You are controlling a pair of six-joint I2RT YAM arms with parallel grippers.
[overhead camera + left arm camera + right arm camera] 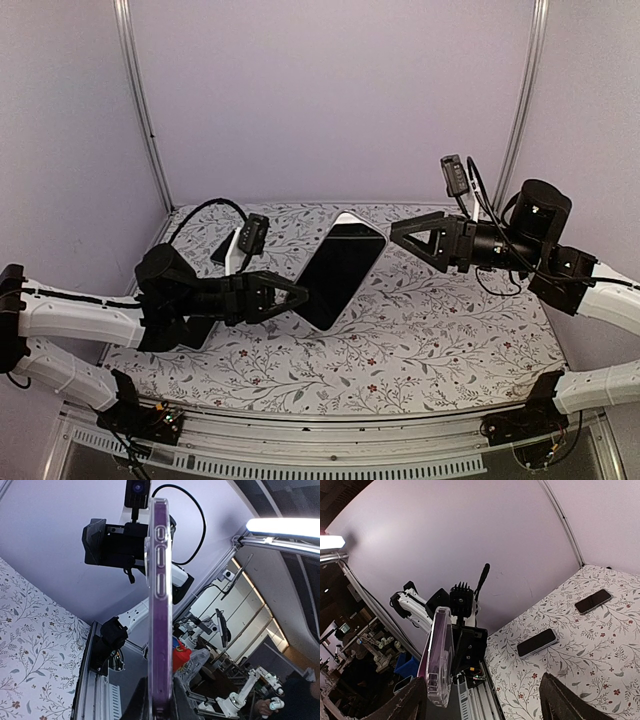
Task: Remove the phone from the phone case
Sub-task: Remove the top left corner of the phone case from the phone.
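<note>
Starting on the left: the left arm [80,318] is held high above the flowery counter [450,340] and its pincer [298,297] is clenched on the bottom end of the phone [340,270]. The phone is up off the counter and tilted, with its glossy black face toward the overhead camera and its top end leaning up and to the right.

The phone case [160,580] is on the phone. In the left wrist view you see it edge-on, a clear shell with a purple tint and the side button cutouts running up the rim. The left fingers [182,707] pinch it from both sides at the bottom of that view.

Further right, the right pincer [400,232] sits just beside the phone's top right corner. It's released, and the right wrist view shows both fingers [565,700] spread wide. The case stands edge-on close to the finger on the left side of that view, and I can't tell whether they actually touch.

That same view shows two more black phones flat on the counter. One [536,642] is nearer and the other [592,601] is further back, well apart from each other.
</note>
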